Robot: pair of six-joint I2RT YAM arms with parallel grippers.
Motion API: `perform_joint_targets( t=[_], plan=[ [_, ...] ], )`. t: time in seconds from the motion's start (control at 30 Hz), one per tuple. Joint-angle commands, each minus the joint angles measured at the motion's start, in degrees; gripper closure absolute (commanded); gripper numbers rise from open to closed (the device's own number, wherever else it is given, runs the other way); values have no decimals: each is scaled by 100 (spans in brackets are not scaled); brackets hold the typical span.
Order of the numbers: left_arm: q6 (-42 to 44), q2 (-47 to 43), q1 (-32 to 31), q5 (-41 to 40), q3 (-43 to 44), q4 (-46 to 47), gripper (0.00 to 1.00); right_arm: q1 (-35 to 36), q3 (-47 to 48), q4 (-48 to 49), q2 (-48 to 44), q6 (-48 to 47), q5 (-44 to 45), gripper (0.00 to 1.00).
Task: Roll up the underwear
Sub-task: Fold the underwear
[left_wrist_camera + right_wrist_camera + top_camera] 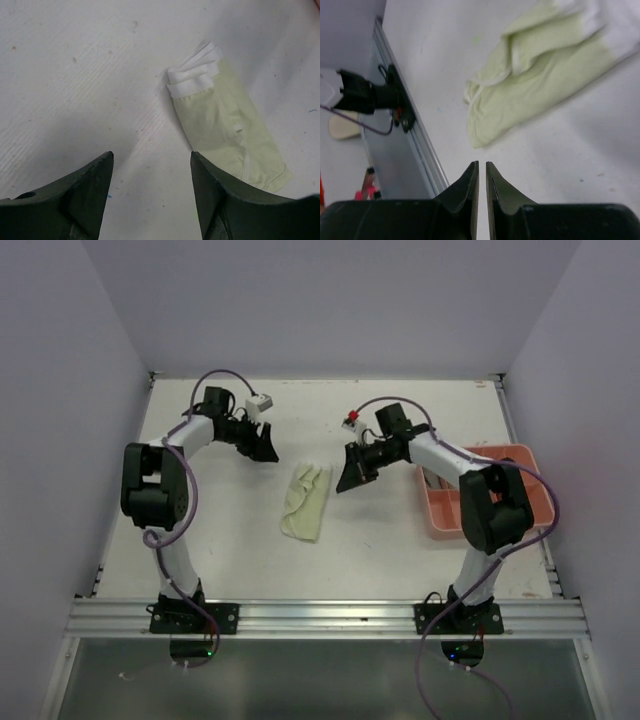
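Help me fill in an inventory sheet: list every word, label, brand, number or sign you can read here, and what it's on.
None readable in any view. The underwear shows no printed label, the tray is plain, and the white block is too small to show any marking.

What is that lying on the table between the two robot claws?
A pale yellow-green underwear piece, folded into a long strip, lies between the left gripper and right gripper; neither touches it. The top view shows this best.
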Motion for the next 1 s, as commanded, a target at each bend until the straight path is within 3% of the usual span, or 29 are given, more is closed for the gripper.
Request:
perform_joint_targets(
  t=[0.0,0.07,0.2,0.43,0.57,0.8,0.97],
  plan=[
    [-252,-864,-366,-203,-500,696,33,-417,271,937,-78,608,211,84],
    [-568,-1041,-638,-386,-678,1064,33,-417,552,1339,255,889,299,84],
    [-1087,-1164,-1200,-1780,-749,1304,33,-364,431,2589,599,2521,605,75],
    [-1228,-1025,-2096,-3409,-478,1052,34,-215,440,2854,1021,3185,1125,82],
    [-1193,-690,-2282,-3605,-143,733,35,-188,483,2960,1320,3220,1169,90],
    [-1211,-435,-2502,-3718,-29,531,36,-100,352,2828,1646,3212,1362,93],
    [-1149,-338,-2599,-3728,42,329,46,-39,290,2837,1760,3167,1398,94]
  ],
)
